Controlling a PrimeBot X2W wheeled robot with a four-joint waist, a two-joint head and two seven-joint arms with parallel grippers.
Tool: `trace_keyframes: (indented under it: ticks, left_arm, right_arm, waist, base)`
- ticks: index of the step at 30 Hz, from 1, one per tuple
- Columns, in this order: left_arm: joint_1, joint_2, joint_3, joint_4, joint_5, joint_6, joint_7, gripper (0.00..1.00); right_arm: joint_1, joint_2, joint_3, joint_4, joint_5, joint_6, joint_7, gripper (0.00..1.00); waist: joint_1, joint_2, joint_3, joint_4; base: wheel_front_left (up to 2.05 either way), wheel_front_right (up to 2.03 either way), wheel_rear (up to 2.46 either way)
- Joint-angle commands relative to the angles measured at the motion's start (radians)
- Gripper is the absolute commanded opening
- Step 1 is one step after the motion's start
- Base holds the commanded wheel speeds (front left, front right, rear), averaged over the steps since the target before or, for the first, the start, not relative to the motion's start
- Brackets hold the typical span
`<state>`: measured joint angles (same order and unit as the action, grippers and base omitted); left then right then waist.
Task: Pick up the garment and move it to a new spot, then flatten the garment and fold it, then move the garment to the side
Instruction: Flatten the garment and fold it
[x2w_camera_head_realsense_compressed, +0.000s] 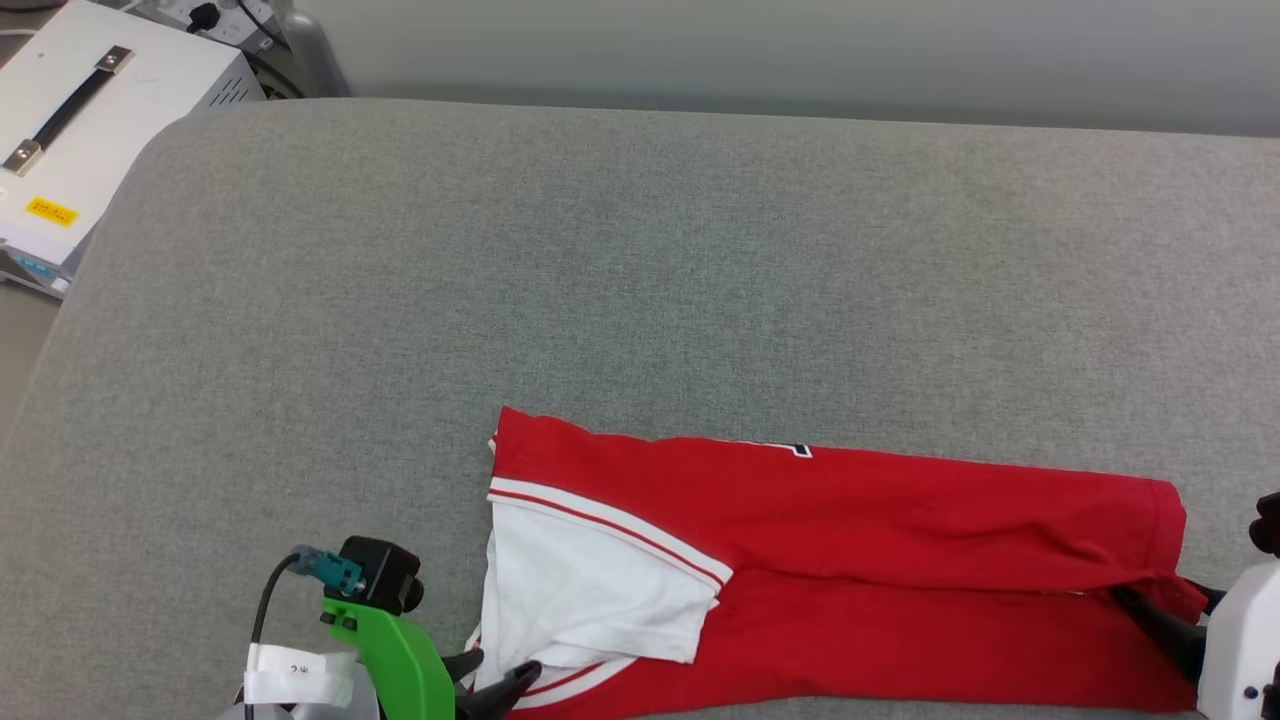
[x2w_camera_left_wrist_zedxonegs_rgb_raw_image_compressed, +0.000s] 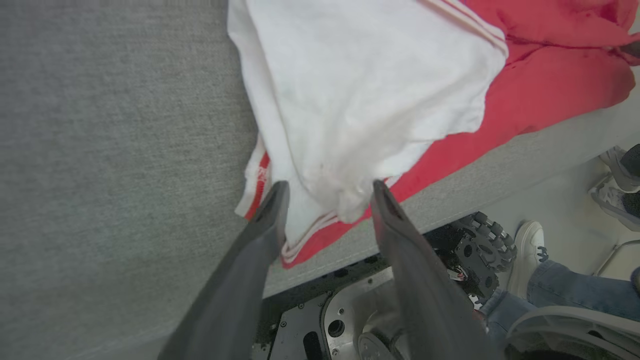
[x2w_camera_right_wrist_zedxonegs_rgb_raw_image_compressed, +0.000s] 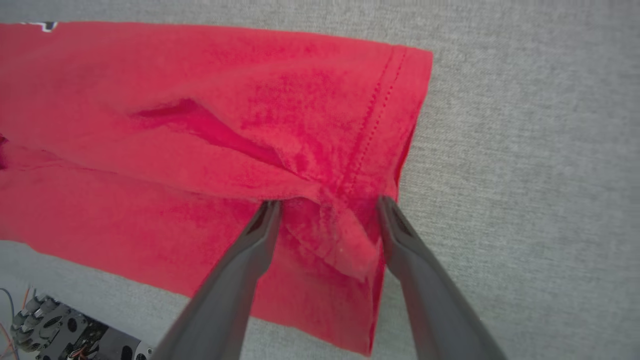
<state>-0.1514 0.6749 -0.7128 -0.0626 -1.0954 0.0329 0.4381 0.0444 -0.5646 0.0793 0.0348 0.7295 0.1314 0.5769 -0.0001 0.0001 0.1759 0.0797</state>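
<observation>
Since the thin red white-sleeved jersey shirt (x2w_camera_head_realsense_compressed: 850, 520) at five o'clock on the grey fabric cushion (x2w_camera_head_realsense_compressed: 600, 250) looks limp, the left gripper (x2w_camera_left_wrist_zedxonegs_rgb_raw_image_compressed: 327, 192) and right gripper (x2w_camera_right_wrist_zedxonegs_rgb_raw_image_compressed: 327, 205), both spread wide, should pinch sleeve and hem.

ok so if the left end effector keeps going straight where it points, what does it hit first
The white sleeve of the shirt: its bunched corner sits right between the open fingers of the left end effector, probably touching, though depth is hard to judge.
</observation>
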Motion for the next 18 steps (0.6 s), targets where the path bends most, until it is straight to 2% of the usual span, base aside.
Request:
trace_keyframes:
  ticks: [1,5,9,13,18]
  left_arm:
    - [0.016,-0.007,0.007,0.005,0.008,-0.008,-0.017,1.00]
    - [0.020,-0.009,0.035,0.000,0.017,-0.014,-0.077,1.00]
    - [0.024,-0.022,0.084,-0.025,0.042,-0.003,-0.186,1.00]
    - [0.032,-0.071,0.155,-0.028,0.050,0.020,-0.334,1.00]
    - [0.023,-0.120,0.226,0.015,0.124,0.036,-0.548,1.00]
  right_arm:
    - [0.006,-0.004,-0.002,-0.005,-0.008,-0.001,-0.003,1.00]
    - [0.012,0.010,-0.033,-0.052,-0.007,-0.001,0.013,1.00]
    - [0.017,0.055,-0.100,-0.127,-0.007,-0.001,0.056,1.00]
    - [0.014,0.135,-0.191,-0.183,-0.064,-0.001,0.097,1.00]
    - [0.025,0.232,-0.282,-0.182,-0.161,-0.001,0.175,1.00]
  waist:
    - [0.0001,-0.0001,-0.016,0.000]
    - [0.0001,-0.0001,-0.048,0.000]
    - [0.0001,-0.0001,-0.075,0.002]
    - [0.0001,-0.0001,-0.082,0.006]
    - [0.0001,-0.0001,-0.068,0.013]
  base:
    - [0.00,0.00,0.00]
    - [0.00,0.00,0.00]
    - [0.00,0.00,0.00]
    - [0.00,0.00,0.00]
    - [0.00,0.00,0.00]
